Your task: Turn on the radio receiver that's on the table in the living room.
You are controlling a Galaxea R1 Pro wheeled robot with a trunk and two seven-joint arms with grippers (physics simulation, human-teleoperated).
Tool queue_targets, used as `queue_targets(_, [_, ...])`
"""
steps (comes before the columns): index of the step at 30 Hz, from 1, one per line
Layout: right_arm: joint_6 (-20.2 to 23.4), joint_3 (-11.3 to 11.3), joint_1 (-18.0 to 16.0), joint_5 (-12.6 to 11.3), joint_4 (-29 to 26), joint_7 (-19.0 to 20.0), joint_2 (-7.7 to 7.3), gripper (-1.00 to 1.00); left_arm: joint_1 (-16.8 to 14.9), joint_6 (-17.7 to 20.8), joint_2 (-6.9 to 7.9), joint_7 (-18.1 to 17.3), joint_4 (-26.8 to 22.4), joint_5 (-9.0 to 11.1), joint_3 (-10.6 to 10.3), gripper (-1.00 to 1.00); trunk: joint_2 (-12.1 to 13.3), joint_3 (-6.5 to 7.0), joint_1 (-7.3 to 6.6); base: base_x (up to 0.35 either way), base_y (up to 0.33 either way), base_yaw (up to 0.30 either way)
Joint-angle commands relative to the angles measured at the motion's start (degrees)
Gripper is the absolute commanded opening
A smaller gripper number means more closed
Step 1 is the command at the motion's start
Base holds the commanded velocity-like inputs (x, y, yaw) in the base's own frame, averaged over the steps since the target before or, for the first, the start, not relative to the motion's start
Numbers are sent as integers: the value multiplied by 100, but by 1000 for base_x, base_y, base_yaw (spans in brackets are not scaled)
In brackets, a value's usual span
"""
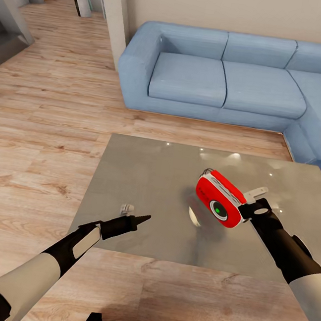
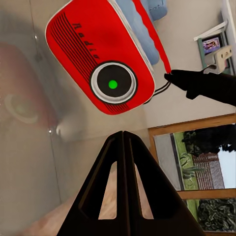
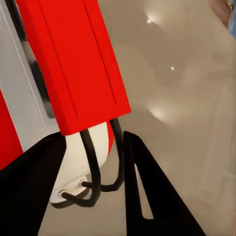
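Note:
The red radio receiver point(image 1: 219, 198) hangs tilted just above the glossy grey table point(image 1: 139, 173), near its right half. A green light glows in its round dark dial point(image 2: 112, 84). My right gripper point(image 1: 248, 209) is shut on the radio receiver point(image 3: 73, 64) at its thin handle point(image 3: 91, 164), with the fingers either side of the wire. My left gripper point(image 1: 145, 219) is shut, with nothing in it. It sits over the table's front left part, pointing at the radio's face point(image 2: 93, 54) from a short way off. Its joined fingertips point(image 2: 123, 136) are below the dial in the left wrist view.
A blue sectional sofa point(image 1: 229, 78) runs behind the table and comes forward only to behind its far right corner. A small white object point(image 1: 126, 208) lies on the table by my left gripper. Light wood floor point(image 1: 39, 131) stretches to the left, past a beige wall corner point(image 1: 114, 15).

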Motion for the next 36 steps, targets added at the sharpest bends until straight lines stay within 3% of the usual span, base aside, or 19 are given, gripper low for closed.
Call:
queue_targets(1, [2, -1, -2, 34, 6, -5, 0, -100, 0, -1, 0, 0, 0, 2, 0, -100, 0, 0, 0, 0, 0, 0])
queue_targets(36, [-91, 1, -2, 24, 20, -6, 9, -100, 0, -6, 0, 0, 6, 0, 0, -100, 0, 0, 0, 0, 0, 0])
